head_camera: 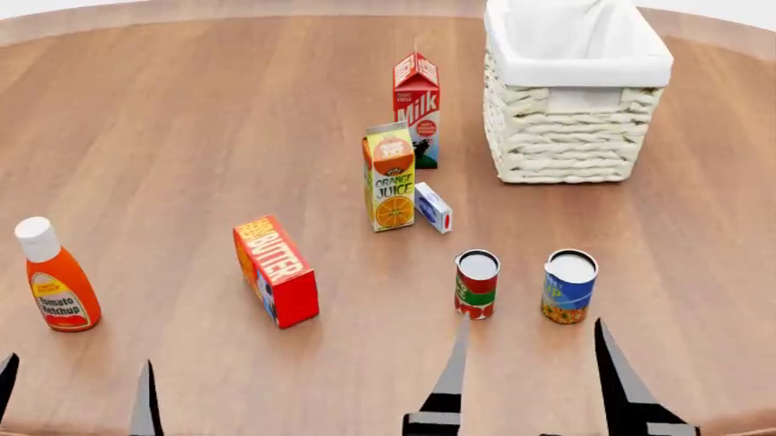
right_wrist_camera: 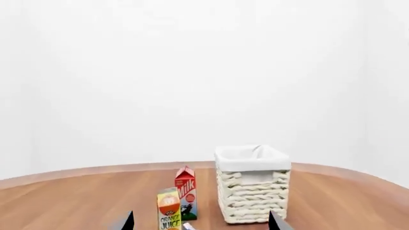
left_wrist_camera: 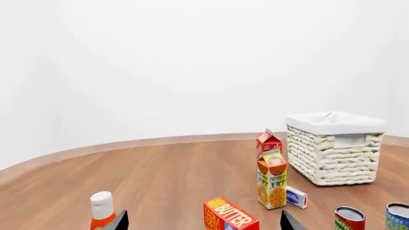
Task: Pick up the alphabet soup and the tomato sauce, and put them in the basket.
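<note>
The alphabet soup, a blue can with a pale top, stands upright on the wooden floor just ahead of my right gripper; its edge also shows in the left wrist view as the alphabet soup. The tomato sauce, a red and green can, stands beside it on the left, and appears as the tomato sauce. The cream wicker basket with white lining stands further back on the right, basket, basket. My right gripper is open and empty. My left gripper is open, low at the left.
A butter box lies left of the cans. An orange juice carton, a milk carton and a small white-and-blue box stand behind the cans, to the left of the basket. A ketchup bottle stands at the far left.
</note>
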Available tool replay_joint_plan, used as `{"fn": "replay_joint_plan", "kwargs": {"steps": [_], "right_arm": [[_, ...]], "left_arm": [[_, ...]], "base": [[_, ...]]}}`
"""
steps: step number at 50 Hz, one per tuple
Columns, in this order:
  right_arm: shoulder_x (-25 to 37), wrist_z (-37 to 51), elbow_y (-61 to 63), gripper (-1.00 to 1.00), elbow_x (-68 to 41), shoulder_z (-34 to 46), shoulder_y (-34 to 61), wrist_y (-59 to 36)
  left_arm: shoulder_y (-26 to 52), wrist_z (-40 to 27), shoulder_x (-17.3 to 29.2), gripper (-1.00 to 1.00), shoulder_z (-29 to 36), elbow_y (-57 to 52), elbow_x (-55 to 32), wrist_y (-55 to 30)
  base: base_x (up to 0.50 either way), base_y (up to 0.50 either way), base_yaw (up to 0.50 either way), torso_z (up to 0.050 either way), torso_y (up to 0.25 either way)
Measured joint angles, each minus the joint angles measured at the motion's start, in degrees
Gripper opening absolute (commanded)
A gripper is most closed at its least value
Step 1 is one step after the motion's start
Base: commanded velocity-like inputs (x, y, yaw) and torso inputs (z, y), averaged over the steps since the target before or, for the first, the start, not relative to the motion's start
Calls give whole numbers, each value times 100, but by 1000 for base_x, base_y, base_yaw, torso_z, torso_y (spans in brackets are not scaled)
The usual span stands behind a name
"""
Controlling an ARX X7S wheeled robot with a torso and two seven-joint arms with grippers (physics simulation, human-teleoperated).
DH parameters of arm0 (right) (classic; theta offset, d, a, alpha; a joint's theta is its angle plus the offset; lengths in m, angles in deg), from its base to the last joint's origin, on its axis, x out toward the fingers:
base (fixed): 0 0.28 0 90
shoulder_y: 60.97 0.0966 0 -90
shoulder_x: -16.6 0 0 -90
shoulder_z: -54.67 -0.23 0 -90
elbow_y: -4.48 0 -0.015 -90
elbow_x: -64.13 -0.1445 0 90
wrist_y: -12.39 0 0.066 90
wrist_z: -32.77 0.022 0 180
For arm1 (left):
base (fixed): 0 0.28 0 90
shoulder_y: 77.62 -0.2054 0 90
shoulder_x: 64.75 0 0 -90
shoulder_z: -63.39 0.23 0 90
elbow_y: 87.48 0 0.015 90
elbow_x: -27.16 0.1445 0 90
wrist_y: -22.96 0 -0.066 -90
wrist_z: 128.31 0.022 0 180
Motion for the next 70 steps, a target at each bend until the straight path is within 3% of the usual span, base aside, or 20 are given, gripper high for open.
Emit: {"fn": "replay_joint_plan", "kwargs": {"steps": [11, 21, 70], "right_arm": [[77, 225, 1001, 100, -44, 124, 129, -702], [165, 328, 1289, 100, -122, 181, 157, -837], [469, 676, 1384, 100, -434, 300, 185, -906]], "left_arm": [[-209, -111, 113, 100, 87, -657, -56, -12], [-255, -198, 196, 100, 159, -925, -120, -79], [-328, -525, 512, 100, 357, -1110, -328, -21]], "base": [[7, 0, 0, 0, 0], [498, 0, 0, 0, 0], [500, 0, 0, 0, 0]]}}
